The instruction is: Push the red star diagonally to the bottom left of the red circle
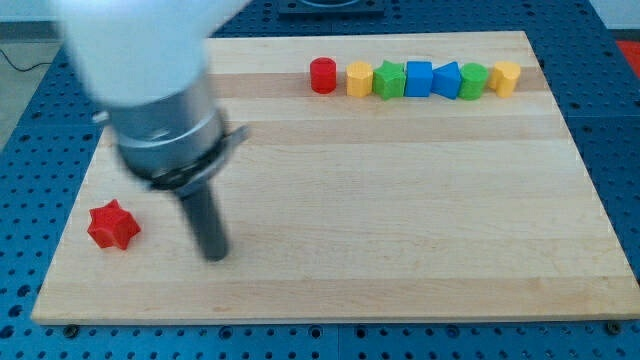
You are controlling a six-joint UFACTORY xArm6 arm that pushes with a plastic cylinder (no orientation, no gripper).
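Observation:
The red star [112,225] lies near the board's left edge, low in the view. The red circle [322,75] stands far off at the view's top, at the left end of a row of blocks. My tip [215,255] rests on the board to the right of the red star and slightly below it, with a clear gap between them. The arm's white and grey body fills the view's upper left above the rod.
Right of the red circle runs a tight row: a yellow block [359,78], a green block [389,79], a blue cube [419,78], a blue block [447,79], a green block [473,79] and a yellow block [505,76]. The wooden board [400,220] sits on a blue perforated table.

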